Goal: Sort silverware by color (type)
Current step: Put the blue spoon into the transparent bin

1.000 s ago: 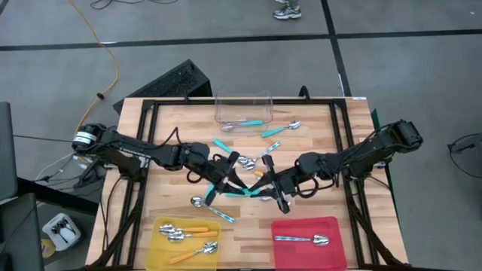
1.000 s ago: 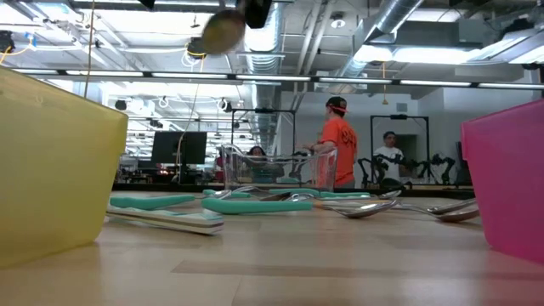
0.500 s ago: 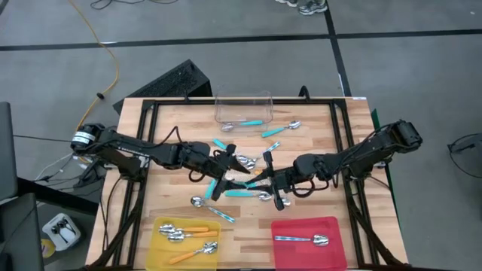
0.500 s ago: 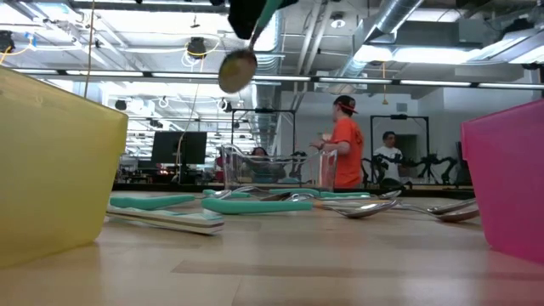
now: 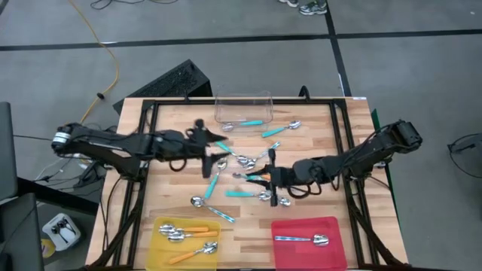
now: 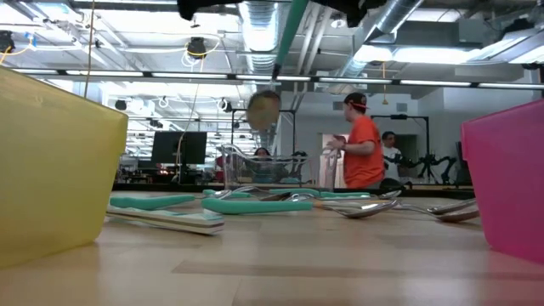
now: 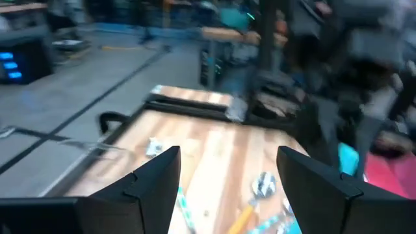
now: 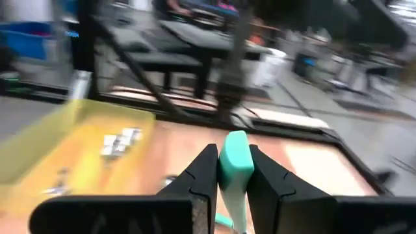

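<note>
My right gripper, over the middle of the table, is shut on a teal-handled spoon. The spoon's metal bowl hangs in the air above the table. My left gripper stands left of it, and its fingers are wide open with nothing between them. Several loose spoons with teal handles or silver ones lie flat on the wood around both grippers. The yellow tray holds orange-handled spoons. A silver spoon lies in the red tray. My right gripper pinches the free end of the spoon's teal handle between its two fingers. The fingers come in about level from the table's right side. The handle slants down below them, bowl lowest, and the whole spoon is clear of the table.
A clear plastic tub stands at the far edge with a teal spoon in it. A black frame borders the tabletop. In the low view the tray walls rise at both sides, and people stand in the room behind.
My left gripper has opened, let go of the teal spoon and drawn back toward the table's left edge, rising and tipping toward level. My right gripper has kept the spoon and turned; the spoon's bowl has swung down and now hangs lower.
</note>
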You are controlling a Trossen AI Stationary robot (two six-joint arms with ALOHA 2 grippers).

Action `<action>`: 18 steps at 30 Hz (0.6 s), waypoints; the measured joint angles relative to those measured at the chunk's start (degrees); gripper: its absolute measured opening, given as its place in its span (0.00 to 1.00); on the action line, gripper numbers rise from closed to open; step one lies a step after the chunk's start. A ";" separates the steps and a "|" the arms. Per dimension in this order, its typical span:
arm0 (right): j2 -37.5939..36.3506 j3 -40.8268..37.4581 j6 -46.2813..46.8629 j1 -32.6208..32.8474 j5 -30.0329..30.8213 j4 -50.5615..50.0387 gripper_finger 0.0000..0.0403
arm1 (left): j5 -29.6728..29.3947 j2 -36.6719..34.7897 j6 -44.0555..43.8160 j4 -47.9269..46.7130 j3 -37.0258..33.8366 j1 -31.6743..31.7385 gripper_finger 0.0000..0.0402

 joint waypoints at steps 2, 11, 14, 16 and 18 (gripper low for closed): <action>0.00 0.00 0.49 -0.24 5.31 -0.65 0.20 | -1.90 -2.44 -2.00 -2.32 0.00 0.01 0.59; -0.02 0.00 4.06 -6.31 8.43 -0.37 0.20 | -11.61 -8.67 -6.71 -9.00 0.00 -0.03 0.59; -0.02 0.76 2.61 -8.47 7.77 -1.37 0.20 | -14.18 -9.62 -8.23 -12.18 0.00 -0.03 0.59; -0.21 2.56 1.66 -9.77 5.73 -3.11 0.20 | -15.02 -9.91 -9.19 -13.77 0.00 -0.03 0.59; -0.59 4.76 0.34 -10.56 3.28 -5.53 0.20 | -15.03 -10.12 -9.15 -16.03 -0.02 -0.03 0.59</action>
